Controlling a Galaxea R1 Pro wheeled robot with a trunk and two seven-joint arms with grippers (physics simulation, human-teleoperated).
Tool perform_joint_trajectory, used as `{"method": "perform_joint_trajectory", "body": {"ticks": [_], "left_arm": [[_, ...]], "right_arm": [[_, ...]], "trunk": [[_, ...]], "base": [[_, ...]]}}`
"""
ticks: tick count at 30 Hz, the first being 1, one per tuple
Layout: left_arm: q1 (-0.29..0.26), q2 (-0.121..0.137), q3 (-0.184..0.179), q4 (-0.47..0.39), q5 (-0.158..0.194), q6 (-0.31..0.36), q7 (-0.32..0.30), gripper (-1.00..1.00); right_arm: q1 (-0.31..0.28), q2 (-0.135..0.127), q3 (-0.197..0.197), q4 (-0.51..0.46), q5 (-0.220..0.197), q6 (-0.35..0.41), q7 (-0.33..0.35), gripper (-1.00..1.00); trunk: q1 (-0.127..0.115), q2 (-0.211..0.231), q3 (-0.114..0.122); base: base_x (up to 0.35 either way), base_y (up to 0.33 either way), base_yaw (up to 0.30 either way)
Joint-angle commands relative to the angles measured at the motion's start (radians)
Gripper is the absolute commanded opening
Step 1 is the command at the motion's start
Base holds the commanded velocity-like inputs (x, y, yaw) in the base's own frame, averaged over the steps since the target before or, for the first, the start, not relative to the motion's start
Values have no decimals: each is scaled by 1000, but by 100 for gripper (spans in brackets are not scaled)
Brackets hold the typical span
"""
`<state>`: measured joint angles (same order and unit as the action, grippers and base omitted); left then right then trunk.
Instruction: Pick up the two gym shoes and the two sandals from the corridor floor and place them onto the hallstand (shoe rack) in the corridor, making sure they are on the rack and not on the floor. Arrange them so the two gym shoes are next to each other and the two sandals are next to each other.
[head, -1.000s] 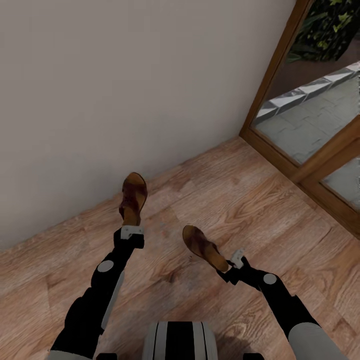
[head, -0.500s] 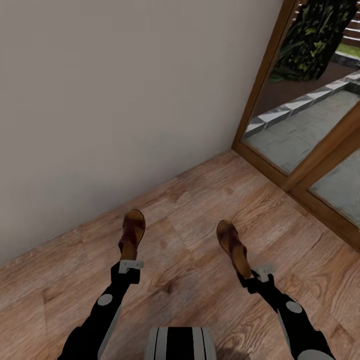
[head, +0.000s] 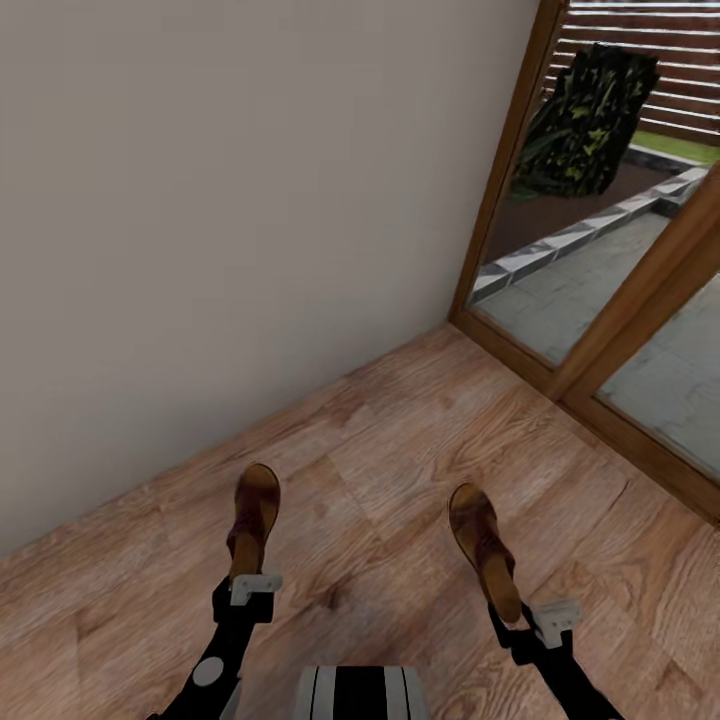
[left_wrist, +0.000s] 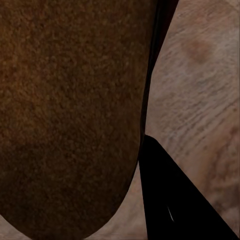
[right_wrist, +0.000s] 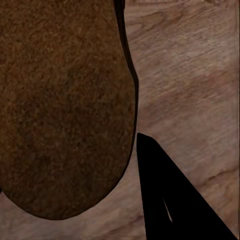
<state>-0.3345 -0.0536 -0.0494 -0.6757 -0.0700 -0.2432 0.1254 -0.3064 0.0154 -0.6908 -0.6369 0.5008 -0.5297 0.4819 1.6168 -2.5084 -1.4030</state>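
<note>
I hold the two sandals, one in each hand, over the corridor floor (head: 400, 440). The left sandal (head: 252, 520) points away from me, and my left gripper (head: 247, 582) is shut on its heel end. My right gripper (head: 522, 612) is shut on the heel end of the right sandal (head: 482, 545), whose toe leans slightly left. Seen from the left wrist, the brown footbed (left_wrist: 65, 115) lies beside a black finger (left_wrist: 175, 200). From the right wrist, the other footbed (right_wrist: 60, 110) and a finger (right_wrist: 170, 195) look much the same. The gym shoes and the hallstand are out of view.
A plain beige wall (head: 250, 200) runs across the back and left, close ahead of the sandals. A wood-framed glass door (head: 560, 330) stands at the right, with paving and a dark bush beyond. My base (head: 360, 695) shows at the lower edge.
The camera has moved, so more of the door and garden shows. Both arms sit lower in the picture, still holding the sandals. The right sandal has swung from a diagonal to pointing nearly forward.
</note>
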Motion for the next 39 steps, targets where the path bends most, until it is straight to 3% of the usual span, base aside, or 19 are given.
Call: {"method": "perform_joint_trajectory", "body": {"ticks": [1,6,11,22,39], "left_arm": [[1,1,-3,9,-12,-6,10,-100],[15,3,5,34,-12,-24,13,-100],[25,1,11,40,-11,-41,14,-100],[28,0,14,40,-10,-51,14,-100],[28,1,14,40,-10,-51,14,-100]], "right_arm": [[3,1,-16,6,3,-18,8,-100],[26,-2,-90,30,5,-74,6,-100],[47,-2,-165,36,6,-86,7,-100],[65,-5,-292,35,4,-89,7,-100],[66,0,-312,40,7,-89,8,-100]], "trunk": [[-1,0,5],[-3,1,32],[-5,2,59],[-10,5,119],[-24,22,208]], "base": [[0,0,-81],[0,0,-81],[0,0,-81],[0,0,-81],[0,0,-130]]}}
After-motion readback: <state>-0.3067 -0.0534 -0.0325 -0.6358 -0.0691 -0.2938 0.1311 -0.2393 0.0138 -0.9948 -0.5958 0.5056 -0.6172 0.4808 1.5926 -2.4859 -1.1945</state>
